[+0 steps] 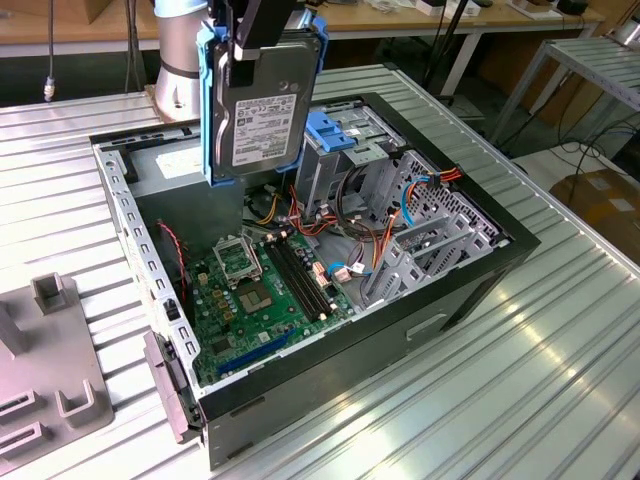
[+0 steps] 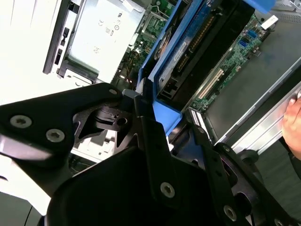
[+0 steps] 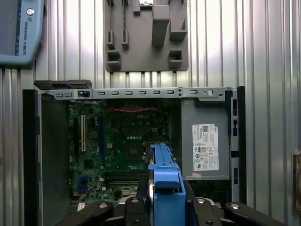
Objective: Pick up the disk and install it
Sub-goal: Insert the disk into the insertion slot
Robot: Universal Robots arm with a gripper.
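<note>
Currently your gripper [image 1: 260,30] is clamped on the disk [image 1: 262,100], black fingers [image 2: 149,132] pressing the blue carrier's sides, and you hold it upright in the air above the open case [image 1: 470,290]. Below it lies the motherboard [image 1: 262,290], with the grey power supply [image 3: 205,146] at one end of the case and the drive cage [image 1: 345,150] just beside the disk on the exterior view's right. On the ribbed table [image 1: 560,350], a grey fixture plate [image 1: 50,385] lies apart from the case.
</note>
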